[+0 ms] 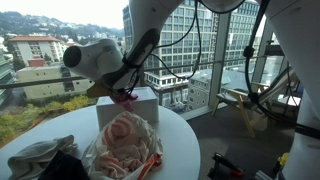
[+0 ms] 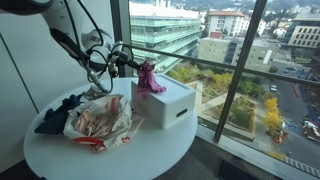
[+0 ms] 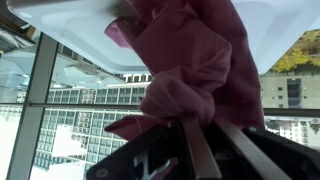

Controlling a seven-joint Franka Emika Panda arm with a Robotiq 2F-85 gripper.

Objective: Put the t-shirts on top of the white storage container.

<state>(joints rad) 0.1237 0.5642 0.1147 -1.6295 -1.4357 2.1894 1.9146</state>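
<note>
Gripper (image 3: pixel 206 128) pinching pink t-shirt (image 3: pixel 190 55), on white container's (image 2: pixel 168 106) edge, clothes pile (image 2: pixel 100 120) beside

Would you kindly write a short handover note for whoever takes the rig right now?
Gripper: shut on the pink t-shirt, holding it over the white storage container; the cloth seems to touch the container's top.
On the table: peach cloth in a white plastic bag, and dark clothes.
Done: nothing released yet.
Left: release the pink t-shirt, then move the others onto the container.
</note>
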